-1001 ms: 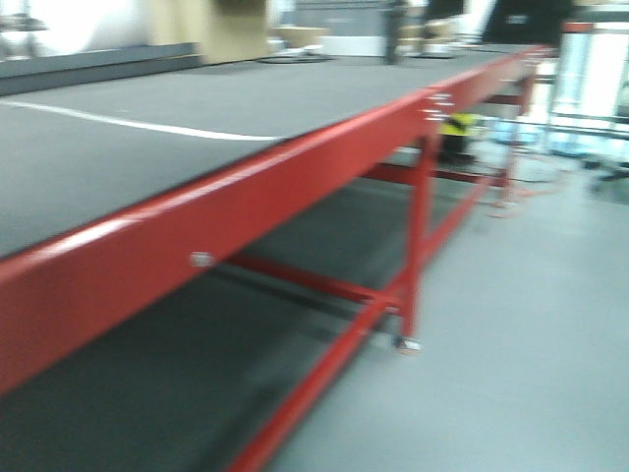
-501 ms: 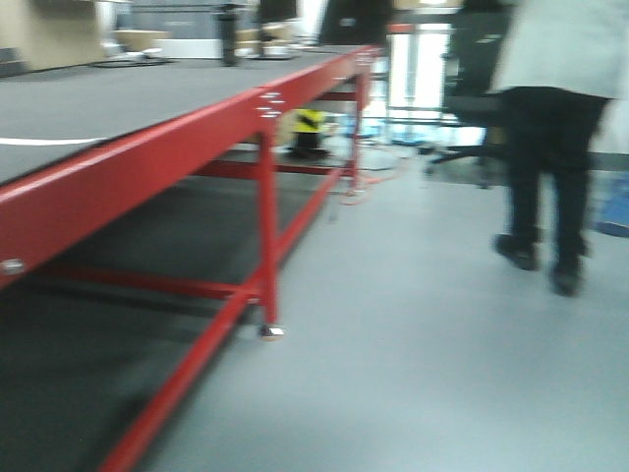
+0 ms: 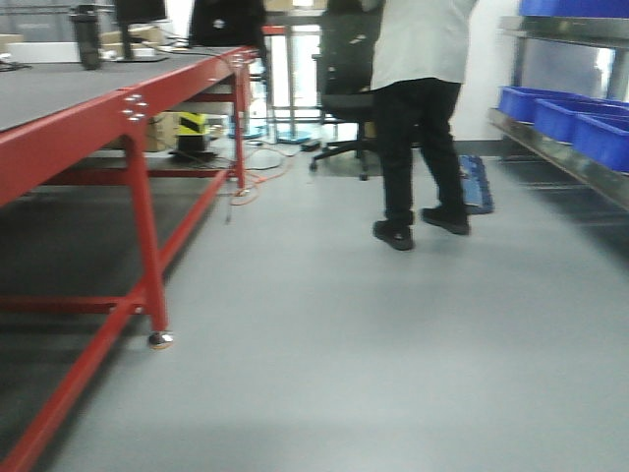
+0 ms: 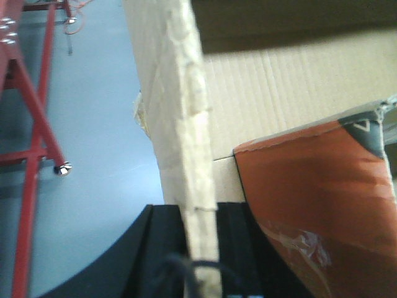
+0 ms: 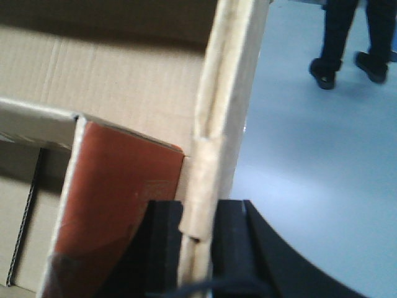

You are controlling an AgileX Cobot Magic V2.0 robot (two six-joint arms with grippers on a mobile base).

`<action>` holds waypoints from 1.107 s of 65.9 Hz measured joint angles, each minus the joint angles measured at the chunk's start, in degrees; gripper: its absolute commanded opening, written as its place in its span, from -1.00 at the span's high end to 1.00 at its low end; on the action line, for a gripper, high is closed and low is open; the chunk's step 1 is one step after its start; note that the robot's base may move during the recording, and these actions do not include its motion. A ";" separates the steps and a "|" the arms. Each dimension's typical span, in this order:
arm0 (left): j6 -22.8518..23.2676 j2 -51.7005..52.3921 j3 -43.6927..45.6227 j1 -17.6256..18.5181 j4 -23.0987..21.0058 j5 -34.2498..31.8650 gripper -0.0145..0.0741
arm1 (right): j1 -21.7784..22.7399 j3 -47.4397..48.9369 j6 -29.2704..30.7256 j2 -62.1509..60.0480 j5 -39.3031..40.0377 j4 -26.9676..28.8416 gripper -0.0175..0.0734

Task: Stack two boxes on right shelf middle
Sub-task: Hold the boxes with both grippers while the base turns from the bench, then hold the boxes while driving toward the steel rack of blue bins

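A brown cardboard box is held between both arms. In the left wrist view my left gripper (image 4: pixel 200 217) is shut on the box's left wall (image 4: pixel 180 124). In the right wrist view my right gripper (image 5: pixel 198 214) is shut on its right wall (image 5: pixel 226 105). Inside the box lies a smaller open cardboard box with orange-red sides (image 4: pixel 316 198), which also shows in the right wrist view (image 5: pixel 118 192). A steel shelf (image 3: pixel 560 147) with blue bins (image 3: pixel 580 118) stands at the far right of the front view. No gripper and no held box shows in the front view. Another cardboard box is in view under the red table.
A red-framed grey-topped table (image 3: pixel 128 108) runs along the left, its leg and foot (image 3: pixel 157 339) near the floor. A person in a white coat and black trousers (image 3: pixel 418 118) walks ahead. An office chair (image 3: pixel 344 79) and cables lie behind.
The front view has swung to the right: the red table has slid to the left, and the person and the shelf with blue bins have come into view.
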State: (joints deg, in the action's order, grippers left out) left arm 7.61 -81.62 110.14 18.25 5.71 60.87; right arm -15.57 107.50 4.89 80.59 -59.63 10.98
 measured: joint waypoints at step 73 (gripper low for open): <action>0.00 0.00 0.00 0.00 0.23 0.00 0.92 | 0.00 0.00 0.00 0.00 0.00 0.22 0.95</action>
State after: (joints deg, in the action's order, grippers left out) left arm 7.61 -81.62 110.14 18.25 5.94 60.87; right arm -15.57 107.50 4.89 80.59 -59.63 11.20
